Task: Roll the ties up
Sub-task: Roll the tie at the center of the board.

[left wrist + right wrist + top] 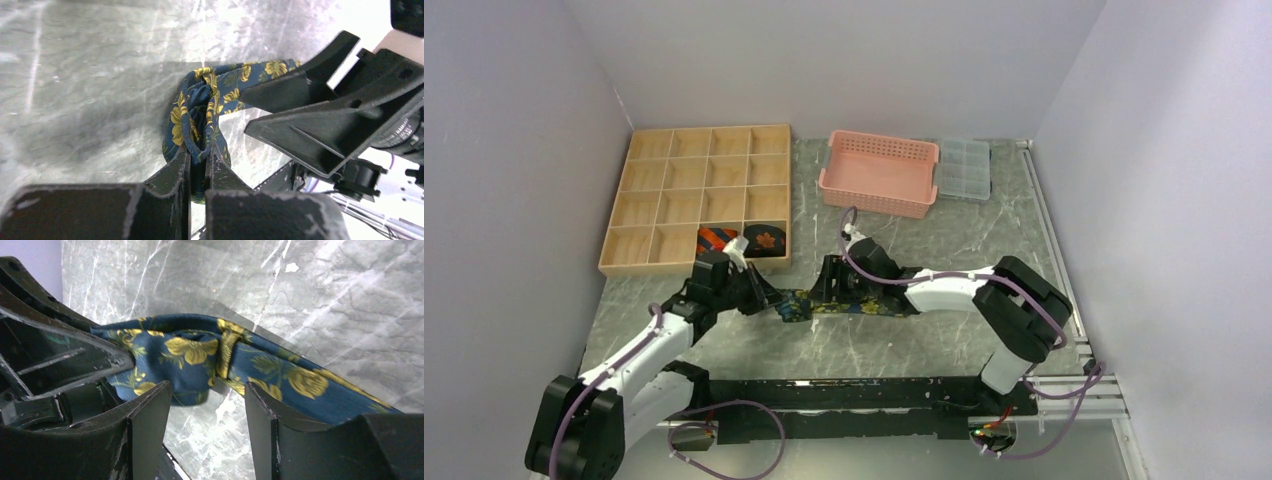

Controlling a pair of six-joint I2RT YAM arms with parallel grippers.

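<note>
The floral tie (869,306) lies across the marble table, dark blue with yellow flowers. Its left end is bunched into a fold (200,107). My left gripper (780,300) (199,151) is shut on that fold, with fabric pinched between its fingers. My right gripper (826,288) (206,390) is open just to the right; the tie (192,351) crosses at its fingertips and tie fabric shows between them. The orange-and-black striped tie (715,239) and the black tie with an orange leaf (766,240) sit rolled in two compartments of the wooden organizer (692,170).
A pink perforated basket (879,176) stands at the back centre, with a clear plastic compartment box (964,168) on its right. A metal rail (1052,250) runs along the table's right edge. The two grippers are very close to each other over the tie.
</note>
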